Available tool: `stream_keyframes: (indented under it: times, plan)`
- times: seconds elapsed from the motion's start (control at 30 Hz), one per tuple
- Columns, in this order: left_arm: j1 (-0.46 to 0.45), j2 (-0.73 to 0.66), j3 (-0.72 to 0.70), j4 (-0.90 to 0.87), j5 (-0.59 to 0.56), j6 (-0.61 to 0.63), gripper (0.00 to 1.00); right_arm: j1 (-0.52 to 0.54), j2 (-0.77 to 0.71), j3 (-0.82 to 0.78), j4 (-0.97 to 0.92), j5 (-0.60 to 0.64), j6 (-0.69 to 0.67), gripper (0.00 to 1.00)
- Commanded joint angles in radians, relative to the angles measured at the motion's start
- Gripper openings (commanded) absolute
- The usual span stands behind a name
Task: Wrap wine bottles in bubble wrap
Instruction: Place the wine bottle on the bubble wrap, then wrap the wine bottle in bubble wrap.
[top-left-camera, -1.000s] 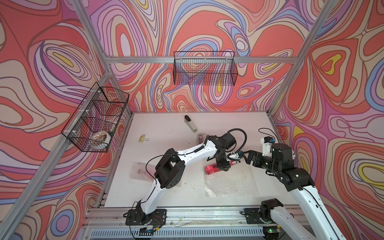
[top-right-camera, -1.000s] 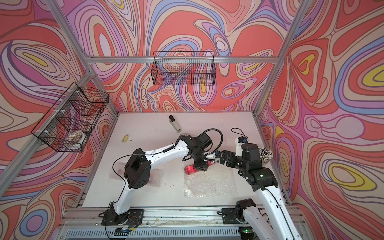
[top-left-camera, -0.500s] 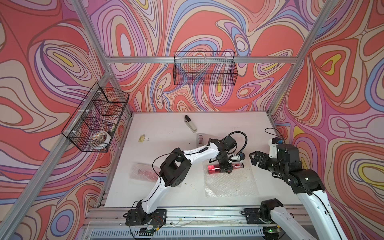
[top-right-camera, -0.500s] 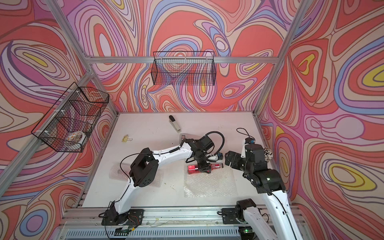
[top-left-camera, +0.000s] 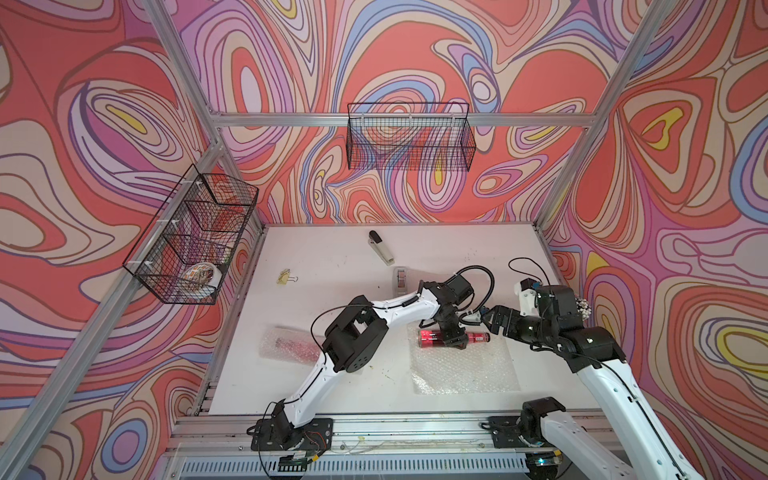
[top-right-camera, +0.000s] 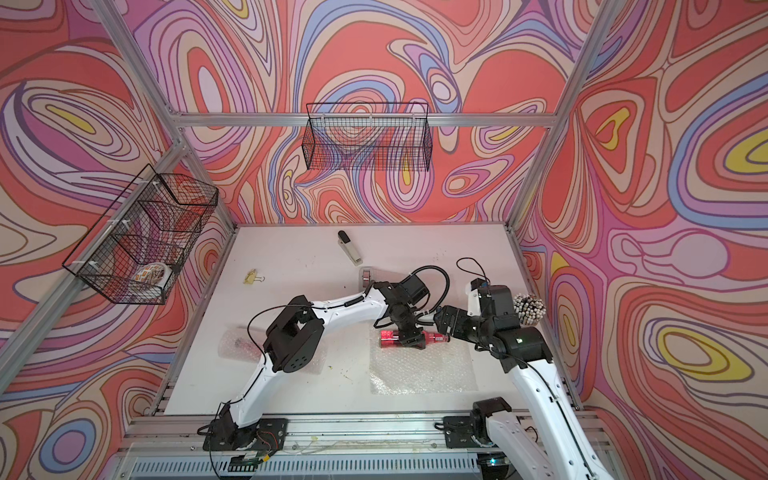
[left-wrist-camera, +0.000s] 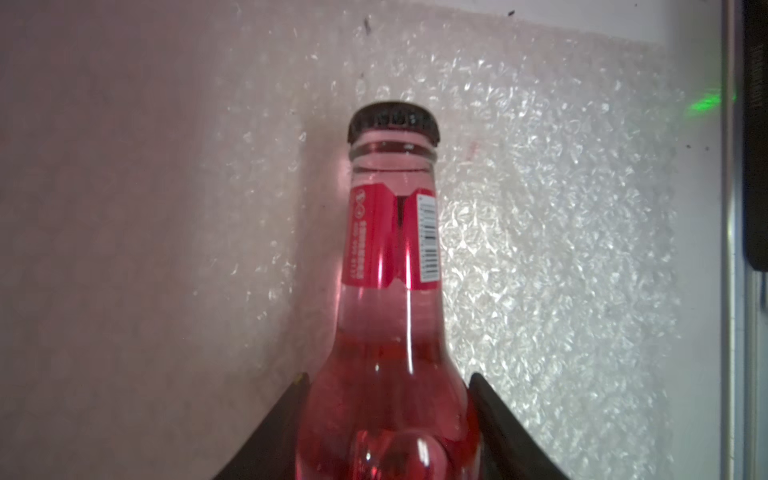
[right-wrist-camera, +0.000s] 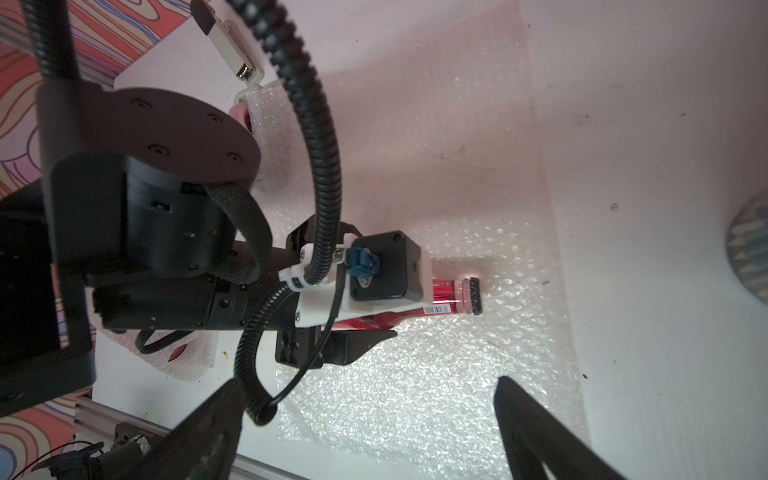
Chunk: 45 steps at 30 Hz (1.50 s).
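Observation:
A clear wine bottle of red liquid lies on its side across the middle of a flat bubble wrap sheet, dark cap pointing right. My left gripper straddles its body from above. The fingers sit close on both sides, but whether they press it does not show. My right gripper hangs open just right of the cap, nothing between its fingers. A second bottle, rolled in bubble wrap, lies at the left, partly behind my left arm.
A stapler, a tape dispenser and a binder clip lie farther back on the white table. A cup of pens stands by the right wall behind my right arm. Wire baskets hang on the walls.
The left gripper has carried the bottle a little to the right, level across the sheet's middle. The right gripper drew back to the right, then came in toward the cap again.

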Motion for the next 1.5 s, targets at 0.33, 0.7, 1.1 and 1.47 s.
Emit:
stream_keyframes:
  times: [0.33,0.7,1.1,1.47]
  plan:
    - [0.060,-0.306,-0.198,0.051,0.040,-0.059,1.00,-0.001,0.143,0.053,0.193,-0.321,-0.304,0.92]
    - [0.220,-0.761,-0.650,-0.010,0.031,-0.171,1.00,0.222,0.257,0.136,0.003,-0.095,-0.683,0.85]
    - [0.311,-1.041,-0.833,-0.059,-0.031,-0.305,1.00,0.321,0.241,0.116,-0.042,-0.083,-0.854,0.84]
    - [0.378,-1.204,-0.966,0.027,0.164,-0.549,1.00,0.598,0.306,-0.104,0.001,0.186,-1.072,0.74]
